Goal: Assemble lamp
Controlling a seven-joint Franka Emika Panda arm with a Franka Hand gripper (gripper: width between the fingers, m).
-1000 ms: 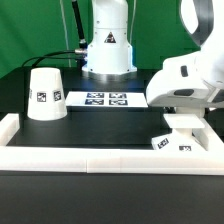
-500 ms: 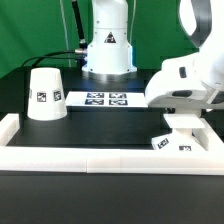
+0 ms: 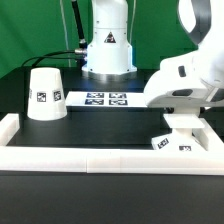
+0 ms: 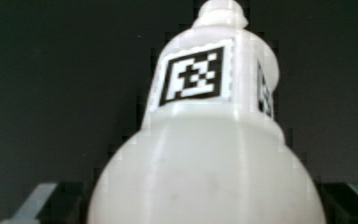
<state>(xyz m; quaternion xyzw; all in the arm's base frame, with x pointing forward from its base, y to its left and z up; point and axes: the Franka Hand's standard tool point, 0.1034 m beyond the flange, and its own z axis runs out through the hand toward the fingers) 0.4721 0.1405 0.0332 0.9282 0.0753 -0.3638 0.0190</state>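
In the wrist view the white bulb [image 4: 202,130] fills the picture. Its round head sits between my fingers and its narrow tagged neck points away. My gripper [image 4: 202,205] is shut on the bulb's head, and a dark finger [image 4: 44,200] shows at each side. In the exterior view my gripper [image 3: 183,122] hangs at the right, just behind the base [image 3: 172,143], which stands upright by the front wall. The base hides most of the bulb there. The cone shade [image 3: 45,95] stands alone at the left.
The marker board [image 3: 105,99] lies flat in the middle of the black table. The white robot pedestal [image 3: 107,45] stands behind it. A low white wall [image 3: 100,157] runs along the front and up the left side.
The hand has shifted very slightly behind the base. The shade and the base have not moved.
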